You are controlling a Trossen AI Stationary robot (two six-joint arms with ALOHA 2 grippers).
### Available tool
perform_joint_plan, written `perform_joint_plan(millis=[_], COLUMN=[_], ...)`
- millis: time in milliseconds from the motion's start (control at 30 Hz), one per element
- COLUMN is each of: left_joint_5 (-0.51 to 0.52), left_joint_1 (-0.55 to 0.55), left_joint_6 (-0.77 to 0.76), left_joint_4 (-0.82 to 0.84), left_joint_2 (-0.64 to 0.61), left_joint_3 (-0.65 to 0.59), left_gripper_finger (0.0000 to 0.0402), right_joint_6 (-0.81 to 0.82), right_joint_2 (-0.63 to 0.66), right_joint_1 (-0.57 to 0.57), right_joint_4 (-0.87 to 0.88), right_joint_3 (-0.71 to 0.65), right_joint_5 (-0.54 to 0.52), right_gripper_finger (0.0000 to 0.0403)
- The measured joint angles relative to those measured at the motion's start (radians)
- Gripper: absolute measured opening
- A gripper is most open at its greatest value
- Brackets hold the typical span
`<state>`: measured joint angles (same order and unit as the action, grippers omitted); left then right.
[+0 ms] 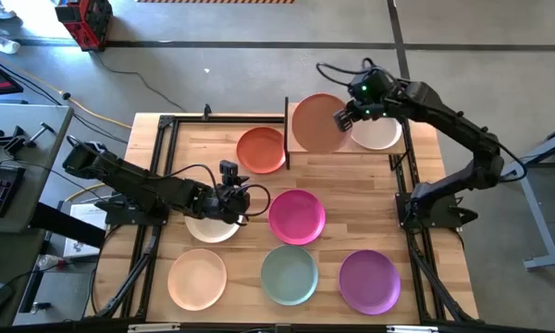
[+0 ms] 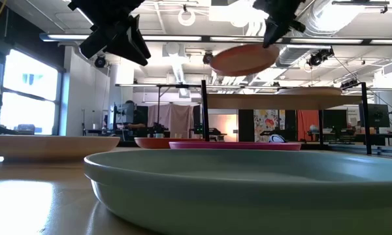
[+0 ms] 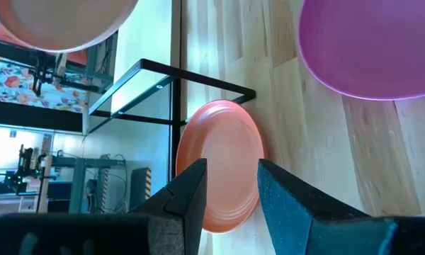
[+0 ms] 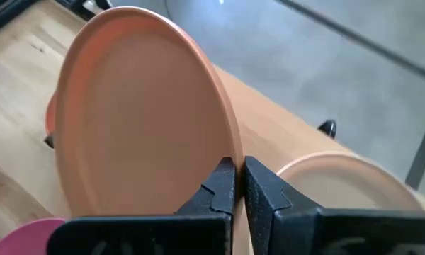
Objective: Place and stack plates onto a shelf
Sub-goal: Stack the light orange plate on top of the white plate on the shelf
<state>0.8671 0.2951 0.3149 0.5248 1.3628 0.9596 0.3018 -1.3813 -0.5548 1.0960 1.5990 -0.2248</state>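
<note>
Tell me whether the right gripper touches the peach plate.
Touching. In the right wrist view the right gripper is pinched on the peach plate's rim.

We see a grey concrete floor (image 1: 213, 55) crossed by dark lines around the table. Exposed ducts (image 2: 326, 19) run along the white ceiling (image 2: 176, 19). A bright window (image 2: 32, 91) lights one side.

Peach plate (image 1: 316, 123) tilted above shelf (image 1: 416, 143), cream plate (image 1: 379, 134) on shelf

Industrial lab space: exposed ceiling ducts (image 2: 340, 19), bare concrete floor (image 1: 240, 55), keyboard-laden workbench (image 1: 18, 157) at nine o'clock, red equipment (image 1: 85, 20) at eleven.
</note>
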Motion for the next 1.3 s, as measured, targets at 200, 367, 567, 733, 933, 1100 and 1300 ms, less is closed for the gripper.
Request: perform_joint_plan(millis=[200,367,567,733,933,1100,1300], left_joint_5=[0.0,0.0,0.0,0.0,0.0,0.0,0.0], left_joint_1=[0.0,0.0,0.0,0.0,0.0,0.0,0.0], left_joint_6=[0.0,-0.001,-0.033,-0.036,-0.052,-0.053,-0.065], left_joint_4=[0.0,0.001,0.001,0.001,0.001,-0.003,-0.047], left_joint_2=[0.0,0.0,0.0,0.0,0.0,0.0,0.0], left_joint_3=[0.0,0.0,0.0,0.0,0.0,0.0,0.0], left_gripper_finger=[0.0115,0.0115,0.0115,0.0115,0.0115,0.0115,0.0115], right_joint_6=[0.013,0.061,0.154,0.237,0.334,0.428,0.561], right_joint_2=[0.078,0.18,0.317,0.416,0.49,0.528,0.556], right_joint_1=[-0.099,-0.145,-0.206,-0.256,-0.289,-0.316,-0.335], right_joint_4=[-0.026,-0.068,-0.081,-0.118,-0.135,-0.122,-0.132], right_joint_3=[-0.132,-0.239,-0.342,-0.409,-0.467,-0.518,-0.611], right_joint_5=[0.097,0.13,0.13,0.128,0.087,0.025,-0.009], right_gripper_finger=[0.0,0.0,0.0,0.0,0.0,0.0,0.0])
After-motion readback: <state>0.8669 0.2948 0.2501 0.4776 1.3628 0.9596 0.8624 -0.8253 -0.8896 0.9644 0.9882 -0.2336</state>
